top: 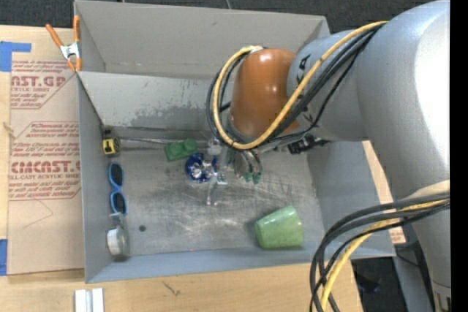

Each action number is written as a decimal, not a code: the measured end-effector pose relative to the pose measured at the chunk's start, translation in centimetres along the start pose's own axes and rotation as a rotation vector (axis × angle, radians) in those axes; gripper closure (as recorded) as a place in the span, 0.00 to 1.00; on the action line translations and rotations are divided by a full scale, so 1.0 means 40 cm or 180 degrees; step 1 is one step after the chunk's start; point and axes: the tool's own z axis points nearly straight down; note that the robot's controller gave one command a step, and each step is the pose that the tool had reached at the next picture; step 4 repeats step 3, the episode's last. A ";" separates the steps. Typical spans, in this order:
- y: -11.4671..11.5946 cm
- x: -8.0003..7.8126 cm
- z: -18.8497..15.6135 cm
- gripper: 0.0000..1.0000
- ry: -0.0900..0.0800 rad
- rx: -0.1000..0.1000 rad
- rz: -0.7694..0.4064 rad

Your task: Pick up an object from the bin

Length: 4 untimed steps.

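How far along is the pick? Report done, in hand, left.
Done: the gripper is low in the bin, mid-floor, right beside a small blue-and-white thing. In hand: nothing visibly held; a grasp there cannot be confirmed. Left: gripping and lifting something out. The green cup and blue sunglasses lie apart from it.

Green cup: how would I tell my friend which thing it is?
Find the grey metal bin, then its floor corner nearest the camera on the side where the robot arm reaches in. The green cup lies there on its side, alone. It is far bigger and paler than the small green thing by the back wall.
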 end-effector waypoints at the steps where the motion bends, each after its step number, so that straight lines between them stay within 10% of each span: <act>1: 0.002 -0.001 0.002 1.00 -0.0001 -0.0005 0.0003; 3: 0.055 -0.023 -0.412 1.00 0.0027 0.0005 0.0068; 4: 0.055 -0.023 -0.412 1.00 0.0027 0.0005 0.0068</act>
